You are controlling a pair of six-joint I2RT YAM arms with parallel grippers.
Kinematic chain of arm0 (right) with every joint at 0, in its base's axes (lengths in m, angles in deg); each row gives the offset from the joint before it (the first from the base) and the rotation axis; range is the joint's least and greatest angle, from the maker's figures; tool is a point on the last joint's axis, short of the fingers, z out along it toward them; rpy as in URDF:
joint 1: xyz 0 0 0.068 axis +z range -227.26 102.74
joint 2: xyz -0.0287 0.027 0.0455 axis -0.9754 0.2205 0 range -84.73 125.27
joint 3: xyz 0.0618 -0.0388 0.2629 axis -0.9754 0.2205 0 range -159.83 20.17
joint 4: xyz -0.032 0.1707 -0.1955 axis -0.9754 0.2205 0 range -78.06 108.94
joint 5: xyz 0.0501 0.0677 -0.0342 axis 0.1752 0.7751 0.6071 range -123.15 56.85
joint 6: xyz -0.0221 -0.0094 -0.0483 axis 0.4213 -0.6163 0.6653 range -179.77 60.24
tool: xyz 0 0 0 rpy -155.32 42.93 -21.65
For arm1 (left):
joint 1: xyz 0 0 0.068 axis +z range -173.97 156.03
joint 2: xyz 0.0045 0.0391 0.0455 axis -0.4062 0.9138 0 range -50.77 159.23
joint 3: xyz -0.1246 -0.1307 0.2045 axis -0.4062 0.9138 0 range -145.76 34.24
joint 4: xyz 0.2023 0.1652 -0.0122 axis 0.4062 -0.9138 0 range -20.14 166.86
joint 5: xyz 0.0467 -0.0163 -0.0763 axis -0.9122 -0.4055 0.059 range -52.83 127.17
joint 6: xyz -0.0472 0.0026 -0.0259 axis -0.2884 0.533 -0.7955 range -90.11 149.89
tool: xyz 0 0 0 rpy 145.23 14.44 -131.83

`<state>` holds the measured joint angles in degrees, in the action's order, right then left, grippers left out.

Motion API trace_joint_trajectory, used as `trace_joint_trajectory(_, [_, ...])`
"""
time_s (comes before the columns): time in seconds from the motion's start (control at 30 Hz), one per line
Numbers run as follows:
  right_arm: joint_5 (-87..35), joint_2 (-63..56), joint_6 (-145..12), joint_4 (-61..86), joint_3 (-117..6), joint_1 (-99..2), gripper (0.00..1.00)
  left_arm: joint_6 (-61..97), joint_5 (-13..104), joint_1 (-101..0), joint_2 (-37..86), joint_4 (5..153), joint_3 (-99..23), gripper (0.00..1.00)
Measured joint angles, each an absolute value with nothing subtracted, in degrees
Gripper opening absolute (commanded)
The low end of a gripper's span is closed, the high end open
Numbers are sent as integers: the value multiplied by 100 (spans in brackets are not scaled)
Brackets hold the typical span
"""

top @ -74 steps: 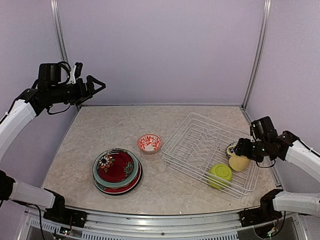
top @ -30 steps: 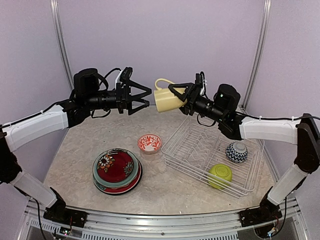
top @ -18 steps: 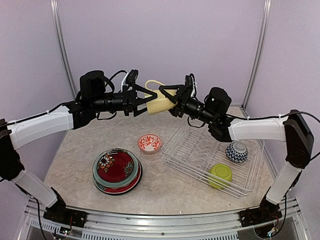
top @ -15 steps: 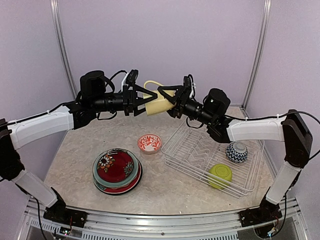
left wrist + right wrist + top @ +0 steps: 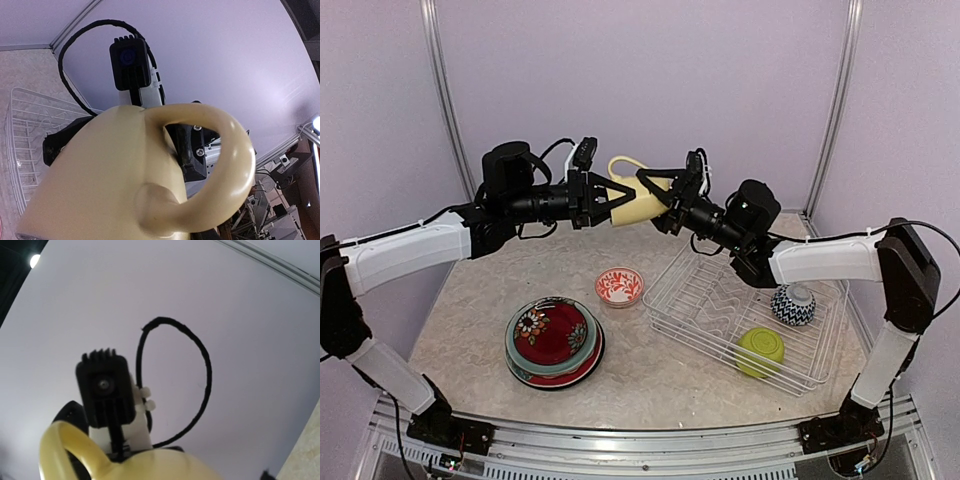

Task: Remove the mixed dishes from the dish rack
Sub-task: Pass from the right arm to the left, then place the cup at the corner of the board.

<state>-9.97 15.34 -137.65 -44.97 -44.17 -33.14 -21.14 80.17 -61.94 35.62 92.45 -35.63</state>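
The left fingers (image 5: 597, 187) were wide a moment ago and are now pinching in on one end of the pale yellow mug (image 5: 638, 203). The right fingers (image 5: 670, 190) are gripping its other end, spread wide around it. So the mug is being passed across, high above the worktop (image 5: 490, 290), out of the dish rack (image 5: 692, 290). Both arms are reaching out level, tip to tip. The blue-white bowl (image 5: 792, 303) and lime green bowl (image 5: 761, 349) are waiting in the rack.

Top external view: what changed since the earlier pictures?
The right gripper lifted the yellow mug from the dish rack up leftward; the left gripper came over and closed on it. The lime green bowl, blue-white bowl, red-white bowl and plate stack stayed put.
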Motion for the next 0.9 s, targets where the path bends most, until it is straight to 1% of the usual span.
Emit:
trace_joint_trajectory(0.03, [-999,1537,-13756,-4494,-4417,-3314,0,-2083,8037,-6194,3571,9249,-3567,16])
trace_joint_trajectory(0.07, [-997,1537,-13765,-4492,-4417,-3314,4,-2086,8022,-6194,3573,9236,-3580,11])
trace_joint_trajectory(0.1, [-1003,1541,-13765,-4483,-4415,-3314,9,-2055,8035,-6194,3575,9212,-3611,3])
trace_joint_trajectory(0.13, [-1003,1545,-13763,-4483,-4417,-3316,15,-2009,8039,-6194,3577,9186,-3639,0])
trace_joint_trajectory(0.17, [-1003,1545,-13818,-4486,-4415,-3316,22,-1959,8039,-6197,3575,9177,-3659,0])
trace_joint_trajectory(0.23, [-986,1545,-13914,-4545,-4413,-3314,44,-1882,8072,-6197,3575,9214,-3705,0])
trace_joint_trajectory(0.27, [-977,1545,-13914,-4569,-4413,-3314,57,-1849,8063,-6203,3566,9184,-3718,0])
trace_joint_trajectory(0.33, [-949,1545,-13909,-4545,-4413,-3314,78,-1797,8050,-6205,3549,9129,-3718,0])
trace_joint_trajectory(0.37, [-925,1545,-13894,-4516,-4415,-3316,92,-1762,8046,-6203,3536,9083,-3716,0])
trace_joint_trajectory(0.4, [-888,1545,-13868,-4483,-4415,-3316,98,-1742,8048,-6199,3516,9029,-3713,0])
trace_joint_trajectory(0.43, [-864,1541,-13855,-4457,-4417,-3316,100,-1727,8048,-6197,3497,8994,-3709,0])
trace_joint_trajectory(0.67, [-335,1412,-13409,-3931,-4399,-3587,100,-1653,8028,-5956,3169,8506,-3394,0])
trace_joint_trajectory(0.8, [-53,1266,-13131,-3699,-4402,-3786,100,-1585,7886,-5585,2845,8014,-3292,0])
trace_joint_trajectory(0.9, [76,1091,-12723,-3198,-4404,-3843,100,-1421,7613,-5189,2559,7372,-3309,0])
